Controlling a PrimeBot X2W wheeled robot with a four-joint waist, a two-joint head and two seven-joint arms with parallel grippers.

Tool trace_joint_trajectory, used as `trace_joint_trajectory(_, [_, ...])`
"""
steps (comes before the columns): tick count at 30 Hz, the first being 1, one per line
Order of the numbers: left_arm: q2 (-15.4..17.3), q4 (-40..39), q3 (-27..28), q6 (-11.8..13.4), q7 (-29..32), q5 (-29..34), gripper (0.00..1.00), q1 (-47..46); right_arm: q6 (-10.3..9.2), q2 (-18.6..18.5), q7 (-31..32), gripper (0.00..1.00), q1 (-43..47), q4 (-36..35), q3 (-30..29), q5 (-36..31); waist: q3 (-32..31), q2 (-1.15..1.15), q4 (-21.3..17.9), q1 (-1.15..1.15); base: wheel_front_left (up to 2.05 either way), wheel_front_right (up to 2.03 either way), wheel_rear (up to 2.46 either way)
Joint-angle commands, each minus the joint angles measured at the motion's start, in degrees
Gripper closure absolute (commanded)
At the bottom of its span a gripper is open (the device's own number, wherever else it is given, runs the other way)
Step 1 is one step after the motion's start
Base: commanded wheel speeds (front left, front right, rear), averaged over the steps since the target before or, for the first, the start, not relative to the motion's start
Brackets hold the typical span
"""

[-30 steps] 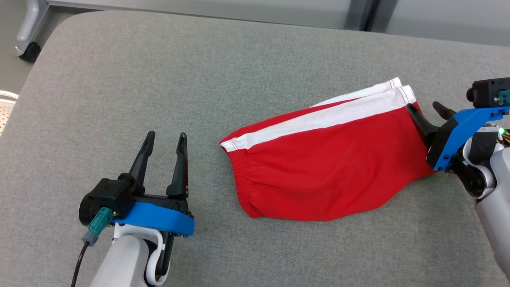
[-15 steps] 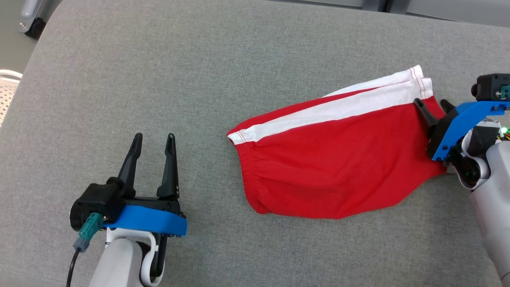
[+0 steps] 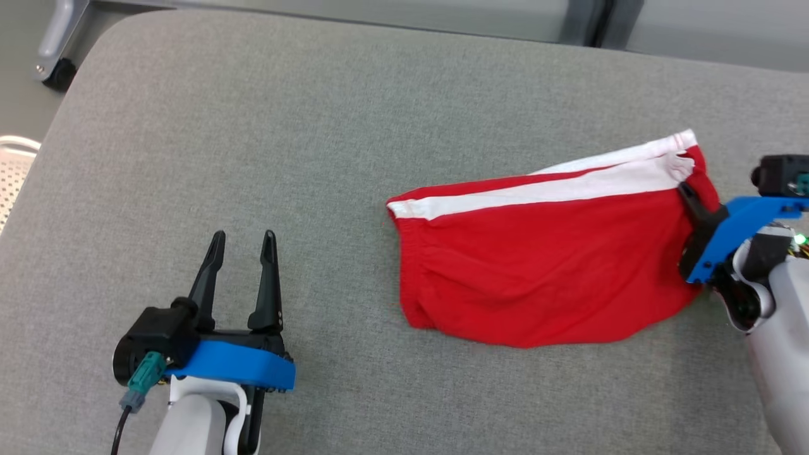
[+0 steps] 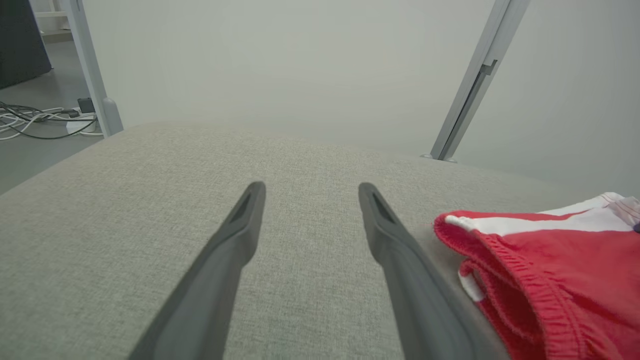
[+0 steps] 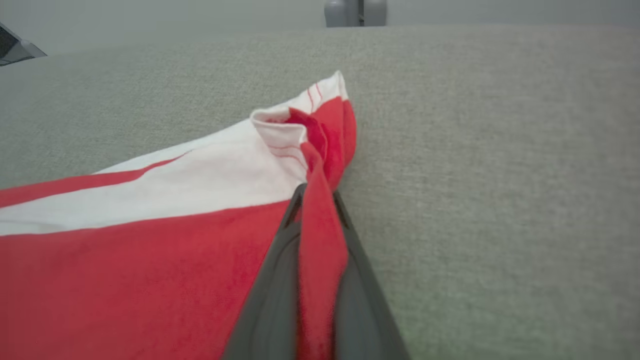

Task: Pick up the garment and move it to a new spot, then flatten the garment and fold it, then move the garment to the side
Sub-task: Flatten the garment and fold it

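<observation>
The garment (image 3: 543, 272) is a folded pair of red shorts with a white side stripe, lying on the grey padded table (image 3: 316, 126) right of centre. My right gripper (image 3: 692, 196) is shut on the garment's right hem edge; in the right wrist view a ridge of red cloth (image 5: 320, 235) is pinched between its two fingers. My left gripper (image 3: 242, 243) stands open over bare table at the lower left, well left of the elastic waistband (image 4: 505, 280), with nothing between its fingers (image 4: 240, 235).
The table's rounded back edge runs along the top of the head view. A caster wheel (image 3: 57, 72) and a white perforated object (image 3: 16, 164) lie off the table's left. Cables (image 4: 35, 120) lie on the floor beyond.
My right gripper has shut on the garment's right hem, which now bunches at the white stripe's end. The garment has slid a little rightward. The left gripper has stayed open in place.
</observation>
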Motion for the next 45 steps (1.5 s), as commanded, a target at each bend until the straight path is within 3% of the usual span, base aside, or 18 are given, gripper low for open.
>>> trace_joint_trajectory(1, [0.02,0.17,0.11,-0.44,-0.12,0.22,0.0,1.02,0.0,-0.52,-1.12,1.0,1.61,-0.74,-1.78,-0.68,-1.44,0.0,-1.09,0.0,0.0,0.0,0.0])
trace_joint_trajectory(11, [0.78,0.33,-0.53,-0.45,-0.12,0.47,0.0,3.66,0.0,0.29,-0.49,1.0,10.79,-10.17,-15.51,-11.42,-5.92,0.0,-4.19,0.0,0.0,0.0,0.0])
trace_joint_trajectory(17, [0.83,0.66,-1.4,-0.34,-0.13,-0.01,0.0,4.32,0.01,5.73,5.91,1.0,13.52,-21.27,-21.61,-20.88,-7.71,0.0,-4.67,0.0,0.0,0.0,0.0])
trace_joint_trajectory(22, [0.85,0.61,-1.94,-0.34,-0.13,-0.13,0.0,4.4,0.01,10.64,10.62,1.0,13.42,-27.56,-17.86,-23.11,-7.93,0.0,-4.47,0.0,0.0,0.0,0.0])
trace_joint_trajectory(27, [0.79,0.3,-2.28,-0.35,-0.13,-0.36,0.0,3.49,0.0,12.68,13.11,1.0,10.89,-27.89,-12.69,-23.03,-7.36,0.0,-3.84,0.0,0.0,0.0,0.0])
trace_joint_trajectory(42, [0.36,0.25,-4.11,-0.35,-0.13,-1.32,0.0,1.97,0.01,14.11,12.65,1.0,3.87,-13.5,2.51,-16.64,-5.48,0.0,0.74,0.0,0.0,0.0,0.0])
trace_joint_trajectory(43, [0.35,0.26,-4.07,-0.35,-0.13,-1.3,0.0,2.1,0.01,14.1,12.49,0.59,3.96,-13.12,3.31,-16.25,-5.58,0.0,0.78,0.0,0.0,0.0,0.0])
trace_joint_trajectory(44, [0.35,0.28,-3.96,-0.35,-0.13,-1.29,0.0,2.27,0.01,14.11,12.14,0.0,4.02,-12.94,3.95,-15.85,-5.69,0.0,0.76,0.0,0.0,0.0,0.0])
trace_joint_trajectory(45, [0.39,0.27,-3.79,-0.35,-0.13,-1.3,0.0,2.46,0.01,14.12,11.66,0.0,4.09,-12.96,4.51,-14.88,-5.81,0.0,0.68,0.0,0.0,0.0,0.0])
